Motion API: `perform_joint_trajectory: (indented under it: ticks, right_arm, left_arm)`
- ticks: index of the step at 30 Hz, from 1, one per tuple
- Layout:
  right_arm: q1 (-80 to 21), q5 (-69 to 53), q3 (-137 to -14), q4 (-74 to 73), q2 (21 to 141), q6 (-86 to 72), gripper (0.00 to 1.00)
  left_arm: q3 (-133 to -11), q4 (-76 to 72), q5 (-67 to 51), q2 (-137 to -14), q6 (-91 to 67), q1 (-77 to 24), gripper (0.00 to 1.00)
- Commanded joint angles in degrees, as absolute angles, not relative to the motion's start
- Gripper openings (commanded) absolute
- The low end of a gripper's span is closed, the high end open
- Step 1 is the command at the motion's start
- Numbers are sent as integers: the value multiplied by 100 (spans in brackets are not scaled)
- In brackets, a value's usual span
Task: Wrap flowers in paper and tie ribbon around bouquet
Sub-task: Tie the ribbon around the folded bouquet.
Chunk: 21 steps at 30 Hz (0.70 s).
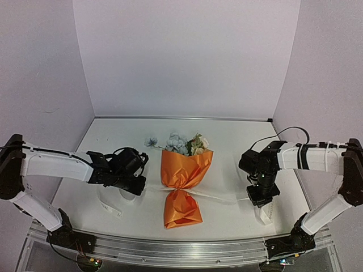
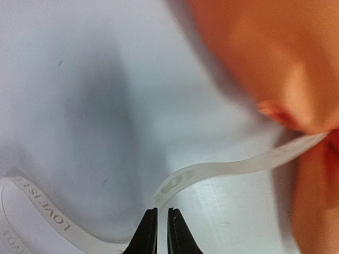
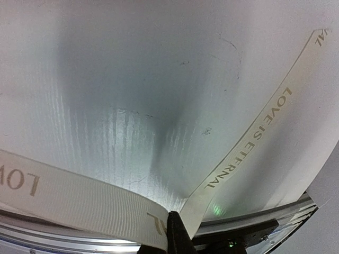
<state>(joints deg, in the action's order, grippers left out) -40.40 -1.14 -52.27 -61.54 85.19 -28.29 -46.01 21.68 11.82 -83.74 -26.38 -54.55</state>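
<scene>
the bouquet point(image 1: 184, 170) lay in the middle of the table point(image 1: 113, 141), its flowers point(image 1: 182, 143) pointing to the far wall. the orange paper point(image 1: 182, 208) was pinched to a narrow waist, with a shorter flare towards the near edge. the ribbon point(image 1: 218, 196) ran out from that waist to both sides.

on the left it reached the tips of the left gripper point(image 1: 138, 186), which sat low over the table just beside the waist. in the left wrist view we saw its jaws nearly together, a thin slit between them. the ribbon point(image 2: 238, 168) met the tips, but we could not tell if it was pinched. the left arm point(image 1: 57, 165) stretched in almost level from the left.

the right gripper point(image 1: 261, 199) pointed down near the table's front, closed on the ribbon point(image 3: 254, 137), which folded around its tip point(image 3: 172, 228). the right arm point(image 1: 317, 156) reached in from a raised elbow, its wrist bent downward.
</scene>
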Motion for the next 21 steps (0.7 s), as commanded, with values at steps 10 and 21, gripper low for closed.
perform_joint_trajectory:
  ticks: [10,21]
  right_arm:
    - [-4017,-594,-5973,-6022,9059,-3065,0]
    - [-4017,-629,-6012,-5990,9160,-3109,0]
  left_arm:
    - [-6304,890,-426,-9441,-963,-5929,12]
    - [-4690,1742,1525,-8353,-3063,-5927,44]
